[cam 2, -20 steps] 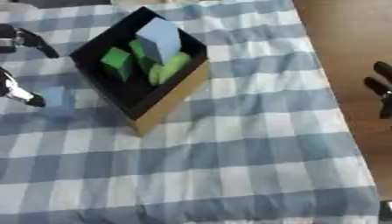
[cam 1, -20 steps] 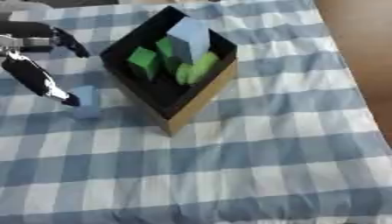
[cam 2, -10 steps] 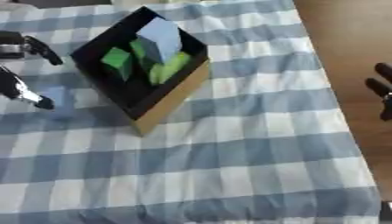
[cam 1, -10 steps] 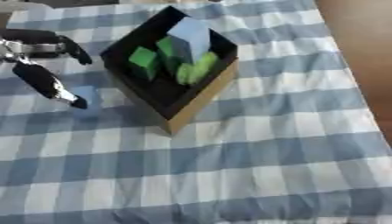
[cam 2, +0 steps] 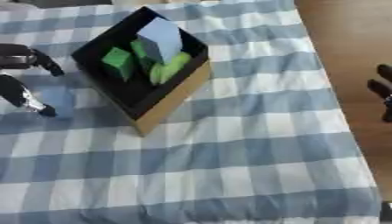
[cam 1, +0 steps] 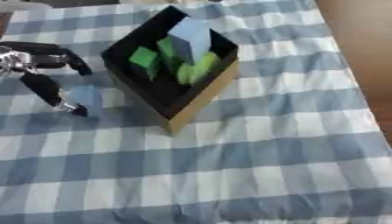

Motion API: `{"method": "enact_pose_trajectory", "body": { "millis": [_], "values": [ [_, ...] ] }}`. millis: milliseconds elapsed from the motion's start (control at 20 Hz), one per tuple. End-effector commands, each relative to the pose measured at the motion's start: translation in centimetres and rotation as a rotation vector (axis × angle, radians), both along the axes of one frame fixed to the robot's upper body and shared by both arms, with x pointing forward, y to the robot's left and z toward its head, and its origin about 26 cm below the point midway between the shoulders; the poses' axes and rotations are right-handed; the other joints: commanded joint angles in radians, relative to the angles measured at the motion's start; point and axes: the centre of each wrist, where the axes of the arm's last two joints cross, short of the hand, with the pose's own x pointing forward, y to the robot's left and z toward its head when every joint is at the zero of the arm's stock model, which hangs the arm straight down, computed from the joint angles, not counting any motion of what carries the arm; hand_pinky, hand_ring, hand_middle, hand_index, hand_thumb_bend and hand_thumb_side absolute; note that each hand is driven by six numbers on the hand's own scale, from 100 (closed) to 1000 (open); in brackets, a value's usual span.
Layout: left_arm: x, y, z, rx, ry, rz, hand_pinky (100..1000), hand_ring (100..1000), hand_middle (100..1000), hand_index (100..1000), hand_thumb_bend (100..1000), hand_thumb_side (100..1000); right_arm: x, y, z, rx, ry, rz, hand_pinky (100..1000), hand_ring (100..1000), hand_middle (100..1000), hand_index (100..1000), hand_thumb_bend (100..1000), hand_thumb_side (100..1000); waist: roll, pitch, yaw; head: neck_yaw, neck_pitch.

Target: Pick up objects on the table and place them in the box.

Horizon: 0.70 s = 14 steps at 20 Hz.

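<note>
The box (cam 1: 201, 97) is black inside with a tan cardboard wall and stands left of the middle of the checked cloth. In it lie green blocks (cam 1: 144, 61) and a pale blue block (cam 1: 190, 37). Another pale blue block (cam 1: 86, 96) rests on the cloth just left of the box. My left hand (cam 1: 34, 70) is at the left edge, open. One finger reaches right above the block, and the thumb (cam 1: 55, 95) slants down along its left side. My right hand (cam 2: 381, 89) shows only dark fingers at the right edge, off the table.
The blue-and-white checked cloth (cam 1: 253, 166) covers the table. Brown floor (cam 2: 344, 39) lies beyond the table's right edge. Nothing else lies on the cloth in front of or right of the box.
My left hand has edged right, so the thumb now lies close along the loose blue block. The box, its contents and my right hand have stayed put.
</note>
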Motion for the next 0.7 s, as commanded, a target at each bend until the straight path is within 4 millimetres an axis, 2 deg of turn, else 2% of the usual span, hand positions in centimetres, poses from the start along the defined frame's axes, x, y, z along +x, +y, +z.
{"method": "enact_pose_trajectory", "body": {
  "millis": [50, 200, 350, 500, 600, 700],
  "values": [
    [0.0, 0.7, 0.6, 0.024, -0.019, 0.018, 931, 896, 765, 860, 737, 453, 0.0, 0.1, 0.8, -0.019, -0.021, 0.004, 967, 1000, 440, 970, 100, 545, -0.002, -0.005, 0.0, 0.004, 0.005],
    [0.2, 0.6, 0.0, 0.013, -0.021, 0.03, 922, 884, 750, 847, 725, 459, 0.0, 0.1, 0.7, -0.018, -0.019, 0.005, 968, 1000, 439, 970, 100, 542, -0.004, -0.005, 0.0, 0.007, 0.005],
    [0.3, 0.5, -0.4, -0.006, -0.027, 0.043, 904, 859, 719, 820, 676, 485, -0.1, 0.1, 0.7, -0.017, -0.017, 0.004, 968, 1000, 438, 971, 100, 545, -0.005, -0.004, 0.0, 0.009, 0.005],
    [0.3, 0.4, -0.4, -0.036, -0.048, 0.06, 862, 800, 628, 749, 566, 491, -0.1, 0.1, 0.6, -0.017, -0.015, 0.002, 969, 1000, 437, 971, 100, 545, -0.006, -0.003, 0.0, 0.008, 0.005],
    [0.2, 0.3, -0.2, -0.058, -0.075, 0.071, 840, 771, 603, 723, 522, 514, -0.1, 0.1, 0.6, -0.017, -0.013, -0.001, 970, 1000, 437, 971, 100, 545, -0.006, -0.002, 0.0, 0.007, 0.005],
    [0.0, 0.2, 0.0, -0.074, -0.097, 0.072, 818, 750, 586, 704, 465, 474, -0.1, 0.1, 0.5, -0.015, -0.011, -0.006, 970, 1000, 437, 971, 100, 546, -0.005, -0.002, 0.001, 0.008, 0.005]
  ]
}}
